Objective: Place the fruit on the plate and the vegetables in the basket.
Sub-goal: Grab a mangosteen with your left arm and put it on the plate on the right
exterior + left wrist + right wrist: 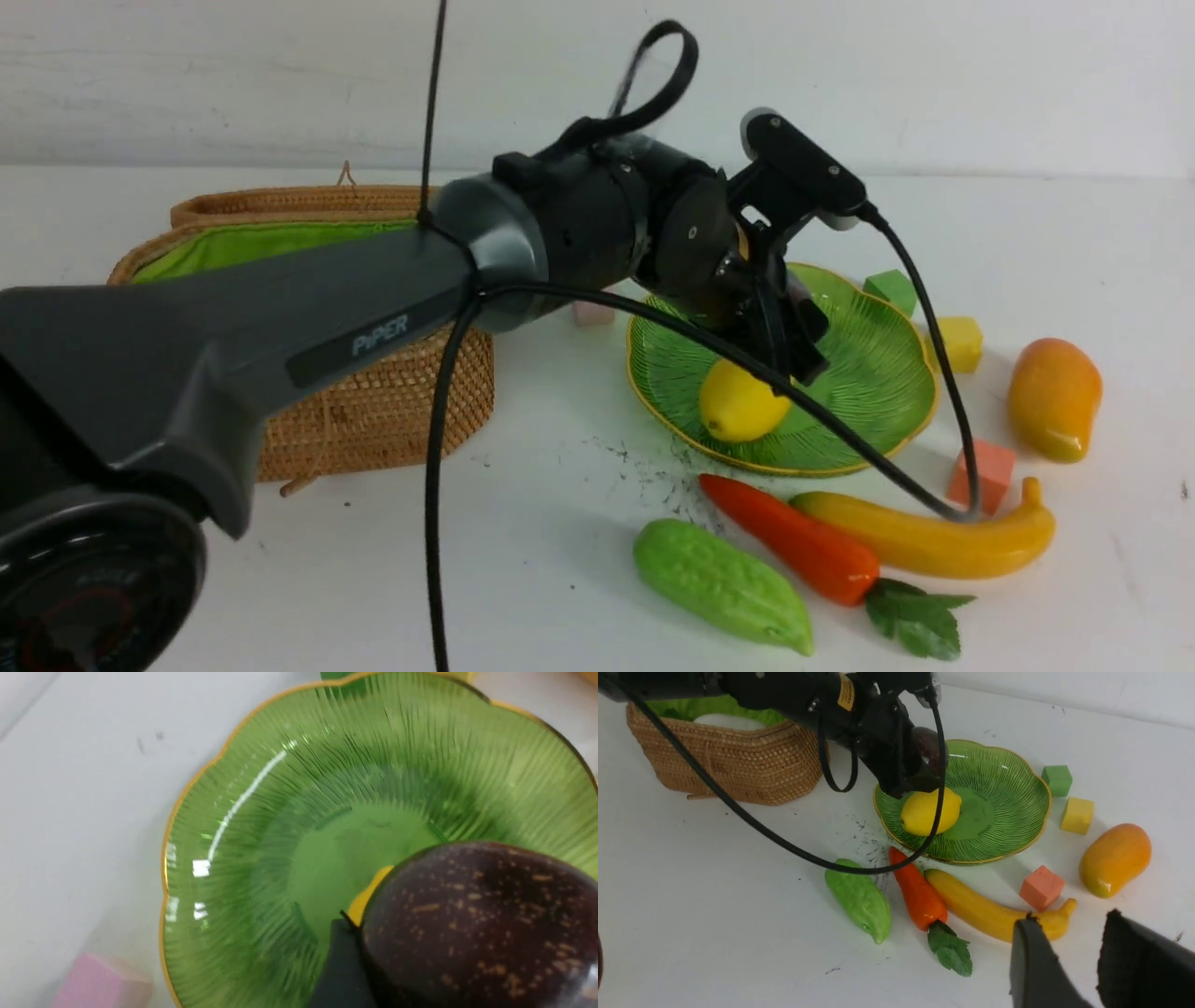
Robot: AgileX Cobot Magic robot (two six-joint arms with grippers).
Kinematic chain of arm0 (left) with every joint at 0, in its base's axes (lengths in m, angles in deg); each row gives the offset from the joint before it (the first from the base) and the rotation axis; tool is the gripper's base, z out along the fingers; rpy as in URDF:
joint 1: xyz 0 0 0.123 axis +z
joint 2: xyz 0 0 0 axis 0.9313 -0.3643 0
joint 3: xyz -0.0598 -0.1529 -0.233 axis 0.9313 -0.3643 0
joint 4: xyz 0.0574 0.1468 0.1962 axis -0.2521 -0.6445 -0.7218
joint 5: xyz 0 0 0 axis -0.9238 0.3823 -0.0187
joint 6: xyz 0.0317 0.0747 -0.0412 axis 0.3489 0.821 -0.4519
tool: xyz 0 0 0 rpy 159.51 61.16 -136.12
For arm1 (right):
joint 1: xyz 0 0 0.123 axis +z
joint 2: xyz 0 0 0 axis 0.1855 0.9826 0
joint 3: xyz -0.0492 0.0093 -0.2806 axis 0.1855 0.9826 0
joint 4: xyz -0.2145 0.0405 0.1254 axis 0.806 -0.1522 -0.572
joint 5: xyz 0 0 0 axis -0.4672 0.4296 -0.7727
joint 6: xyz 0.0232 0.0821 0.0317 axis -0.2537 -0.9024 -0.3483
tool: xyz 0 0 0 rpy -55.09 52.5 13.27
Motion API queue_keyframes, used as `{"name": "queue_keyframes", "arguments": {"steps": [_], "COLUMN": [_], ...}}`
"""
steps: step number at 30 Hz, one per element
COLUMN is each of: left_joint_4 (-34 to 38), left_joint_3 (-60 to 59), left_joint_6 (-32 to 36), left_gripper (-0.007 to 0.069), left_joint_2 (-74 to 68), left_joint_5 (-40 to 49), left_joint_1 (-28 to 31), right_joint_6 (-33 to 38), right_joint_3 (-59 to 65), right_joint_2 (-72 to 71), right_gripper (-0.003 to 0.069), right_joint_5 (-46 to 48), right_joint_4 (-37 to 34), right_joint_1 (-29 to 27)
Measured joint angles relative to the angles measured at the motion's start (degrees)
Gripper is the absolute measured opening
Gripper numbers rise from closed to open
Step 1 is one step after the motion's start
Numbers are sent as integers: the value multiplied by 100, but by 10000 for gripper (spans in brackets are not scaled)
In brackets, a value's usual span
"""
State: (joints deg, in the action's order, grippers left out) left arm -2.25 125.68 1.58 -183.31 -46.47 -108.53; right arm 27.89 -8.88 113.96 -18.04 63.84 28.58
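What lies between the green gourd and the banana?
The orange carrot lies between the gourd and banana; front and right wrist views both show it.

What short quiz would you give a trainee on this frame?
1. True or false: the lemon lies on the plate.
2. The left gripper holds: A) the lemon, B) the purple fruit, C) nothing.
3. Which vegetable lies between the gourd and the banana?
Key: 1 true; 2 B; 3 the carrot.
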Motion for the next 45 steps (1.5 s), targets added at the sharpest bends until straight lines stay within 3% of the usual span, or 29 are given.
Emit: {"name": "queue_keyframes", "arguments": {"steps": [7, 11, 29, 39, 45], "left_joint_4": [-64, -63, 208, 960, 1028], "left_joint_3": [6, 11, 28, 32, 32], "left_joint_6": [-6, -17, -19, -19, 100], "left_gripper": [549, 591, 596, 596, 602], "left_joint_2": [-410, -522, 27, 94, 94], "left_joint_5": [-1161, -1557, -816, -714, -714], "left_joint_1": [146, 185, 185, 185, 185], "right_joint_6": [0, 0, 0, 0, 0], "right_joint_3": [0, 0, 0, 0, 0], "right_joint_2": [0, 0, 0, 0, 0], "right_gripper": [223, 223, 230, 232, 232], "right_joint_5": [16, 110, 101, 104, 231], "right_joint_4": [-25, -25, -25, -61, -61], "right_joint_1": [0, 0, 0, 0, 0]}}
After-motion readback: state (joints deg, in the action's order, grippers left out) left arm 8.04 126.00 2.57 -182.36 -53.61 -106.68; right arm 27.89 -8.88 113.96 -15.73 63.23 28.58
